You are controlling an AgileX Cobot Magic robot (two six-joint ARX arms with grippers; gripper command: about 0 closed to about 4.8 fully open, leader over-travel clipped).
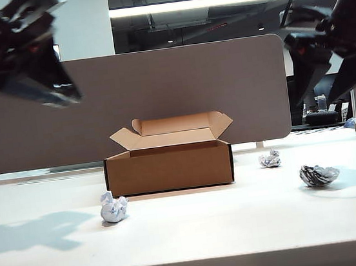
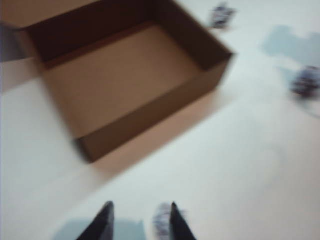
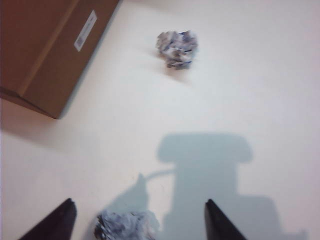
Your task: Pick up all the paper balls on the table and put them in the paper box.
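Paper balls, three, all lie outside the paper box (image 1: 168,166) on the table (image 1: 190,235): white ball (image 1: 113,208) near its front-left corner, small ball (image 1: 270,158) beside its right wall, printed ball (image 1: 318,175) further right. My left gripper (image 2: 139,220), narrowly parted and empty, hangs above the white ball; my right gripper (image 3: 137,220), wide and empty, brackets the printed one for descent

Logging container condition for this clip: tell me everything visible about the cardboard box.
The paper box is a low, rectangular, brown cardboard carton standing upright on the white table, mid-table before the grey divider. Its flaps are folded open, the back and side ones standing up, and the left wrist view shows its inside empty. Dark edges mark its front corners; one outer side carries a small white label. Nothing touches it but the table; the paper balls lie apart, neither hand near.
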